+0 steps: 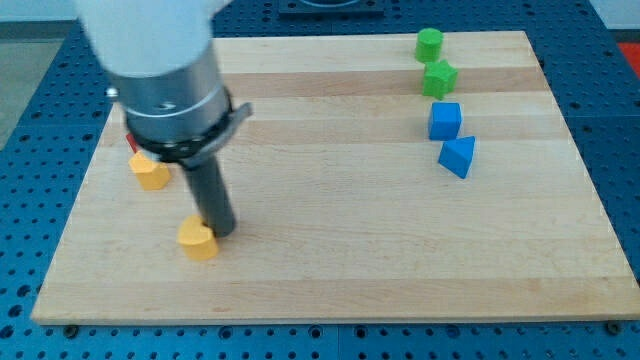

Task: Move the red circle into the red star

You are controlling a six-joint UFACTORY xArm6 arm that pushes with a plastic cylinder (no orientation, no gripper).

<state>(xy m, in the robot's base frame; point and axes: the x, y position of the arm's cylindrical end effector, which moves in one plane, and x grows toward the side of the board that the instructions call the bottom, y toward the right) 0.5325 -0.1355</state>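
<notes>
Only a small sliver of red (131, 143) shows at the view's left, behind the arm's grey body and just above a yellow block; I cannot tell its shape, nor whether it is the circle or the star. No other red block shows. My tip (221, 232) rests on the board at the lower left, touching the right side of a yellow heart-like block (198, 240). The arm's grey and white body (165, 70) hides the board's upper left.
A yellow hexagon-like block (151, 171) lies at the left, below the red sliver. At the upper right stand a green cylinder (429, 43), a green star-like block (439, 78), a blue cube (445, 121) and a blue triangle (457, 156). The wooden board (340, 200) has blue pegboard around it.
</notes>
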